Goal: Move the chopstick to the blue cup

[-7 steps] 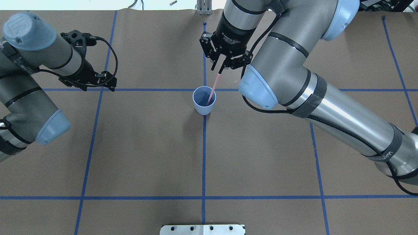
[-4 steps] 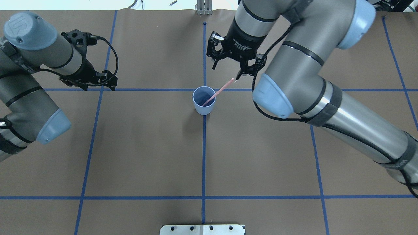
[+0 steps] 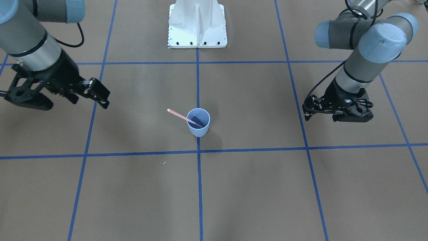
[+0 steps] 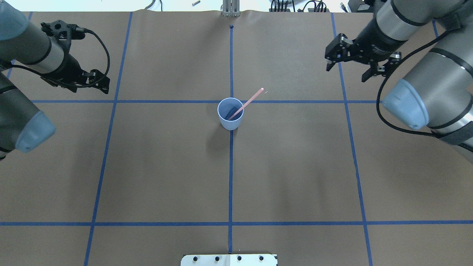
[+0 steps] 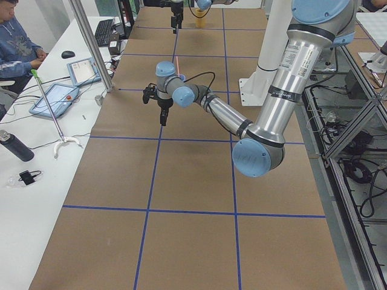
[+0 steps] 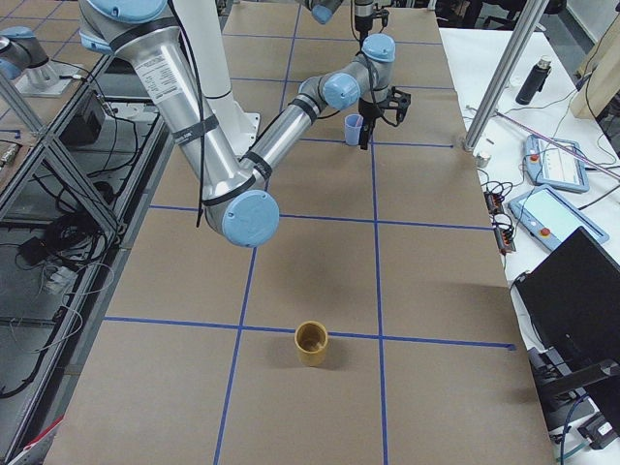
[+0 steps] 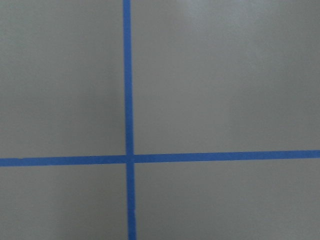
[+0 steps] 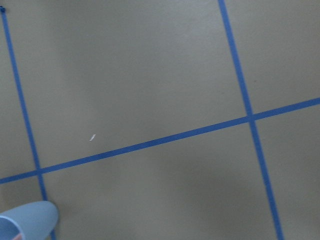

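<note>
The pale blue cup (image 4: 230, 120) stands upright at the table's middle, on a crossing of blue tape lines. It also shows in the front view (image 3: 198, 130) and at the lower left corner of the right wrist view (image 8: 27, 220). One pale pink chopstick (image 4: 252, 97) stands in the cup, its lower end inside. It leans on the rim and sticks out toward the far right (image 3: 176, 114). My right gripper (image 4: 346, 72) is open and empty, well to the right of the cup. My left gripper (image 4: 100, 80) is open and empty at the far left.
The brown table cover carries a grid of blue tape lines (image 4: 230, 177). The white robot base plate (image 4: 229, 259) is at the near edge. A tan cup (image 6: 311, 343) stands far off toward the table's right end. Operators' desks with tablets (image 5: 57, 96) line the far side.
My right gripper let go of the chopstick, opened and moved away to the right. The chopstick tipped from steep to leaning on the cup's rim. My left arm shifted back and left.
</note>
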You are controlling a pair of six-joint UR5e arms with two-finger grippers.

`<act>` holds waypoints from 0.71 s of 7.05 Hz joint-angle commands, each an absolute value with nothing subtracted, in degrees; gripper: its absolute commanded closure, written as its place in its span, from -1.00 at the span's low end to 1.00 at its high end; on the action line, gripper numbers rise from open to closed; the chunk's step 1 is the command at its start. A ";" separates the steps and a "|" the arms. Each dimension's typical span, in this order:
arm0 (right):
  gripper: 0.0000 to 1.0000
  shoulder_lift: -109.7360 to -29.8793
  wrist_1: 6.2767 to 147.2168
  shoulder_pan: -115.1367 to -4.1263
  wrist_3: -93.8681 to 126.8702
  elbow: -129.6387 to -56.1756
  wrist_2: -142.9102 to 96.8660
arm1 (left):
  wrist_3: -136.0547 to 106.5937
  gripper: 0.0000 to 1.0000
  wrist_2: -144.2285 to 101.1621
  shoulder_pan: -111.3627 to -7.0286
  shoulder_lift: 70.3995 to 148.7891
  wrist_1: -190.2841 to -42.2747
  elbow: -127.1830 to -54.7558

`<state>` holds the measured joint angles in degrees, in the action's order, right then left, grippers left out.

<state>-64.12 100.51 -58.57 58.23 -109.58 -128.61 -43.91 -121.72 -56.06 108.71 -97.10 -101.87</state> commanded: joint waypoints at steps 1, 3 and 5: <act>-1.00 -71.70 100.37 -65.44 38.68 -106.29 -128.58 | -34.59 -0.95 -124.10 -60.98 105.92 -96.86 -101.69; -1.00 -75.57 94.01 -69.50 32.18 -101.11 -131.64 | -28.67 -0.95 -124.19 -63.45 104.24 -96.68 -101.60; -1.00 -78.13 78.73 -72.15 31.03 -92.85 -135.69 | -28.65 -0.95 -124.19 -63.37 104.15 -96.68 -101.60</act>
<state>-76.90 87.29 -70.62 32.00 -97.62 -133.58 -29.08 -124.16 -63.25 104.31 -96.70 -101.63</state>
